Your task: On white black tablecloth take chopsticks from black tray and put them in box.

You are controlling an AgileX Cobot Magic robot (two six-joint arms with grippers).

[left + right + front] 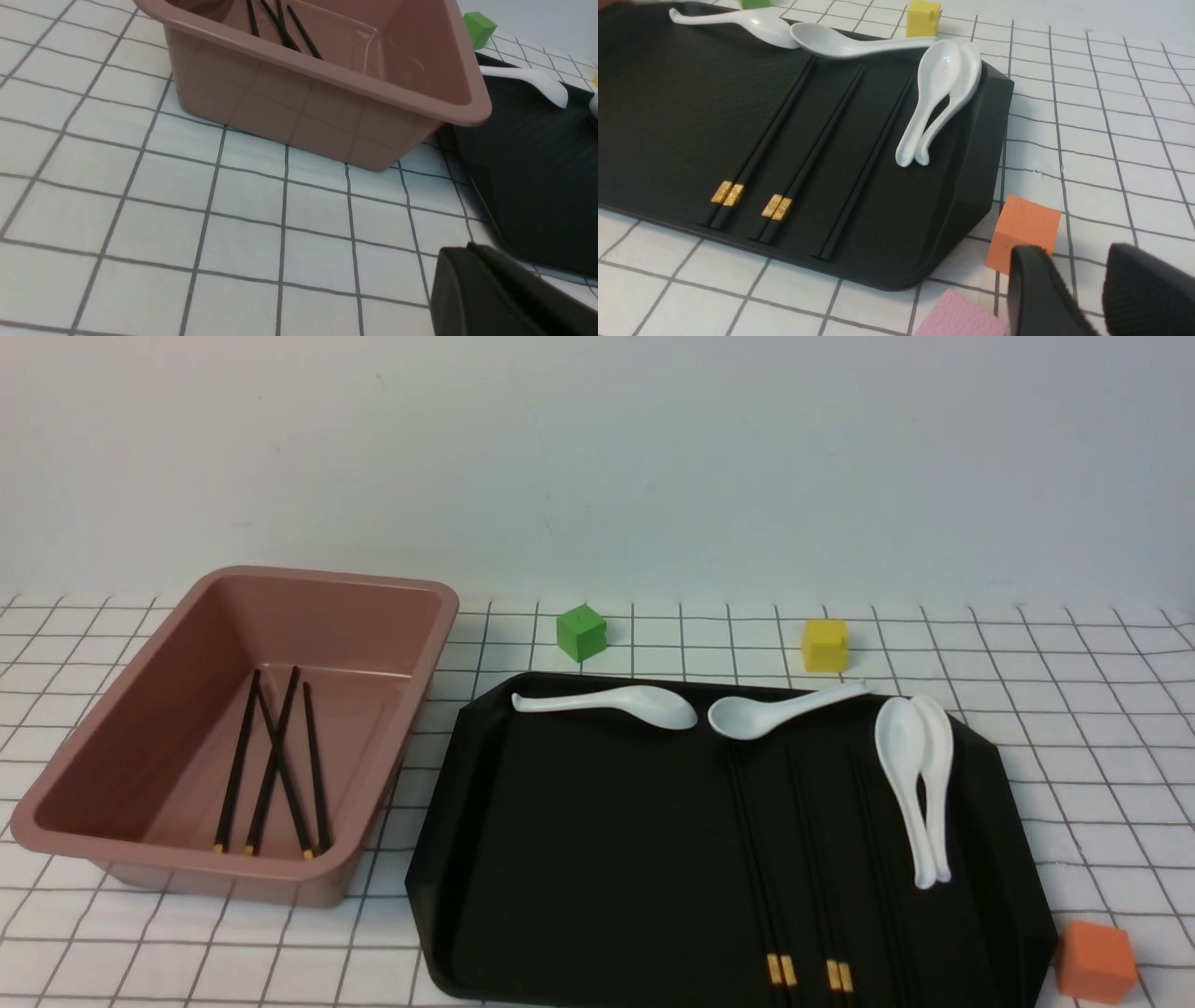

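The pink-brown box (pixel 308 616) stands at the left on the gridded tablecloth (pixel 1074 709), with several black chopsticks (pixel 271 765) lying inside; both also show in the left wrist view, the box (pixel 303 112) and its chopsticks (pixel 280 28). The black tray (pixel 579 859) lies to its right. Three pairs of chopsticks lie side by side on the tray (pixel 668 116): two with gold bands (pixel 761 144) (pixel 817 144), one plain (pixel 868 163). My left gripper (pixel 460 249) is shut and empty, low over the cloth near the box. My right gripper (pixel 1076 252) is open and empty beside the tray's corner.
Several white spoons (pixel 915 784) lie at the tray's far and right side. A green cube (pixel 581 633) and a yellow cube (pixel 825 645) stand behind the tray. An orange cube (pixel 1024 228) and a pink block (pixel 962 317) sit close to my right gripper.
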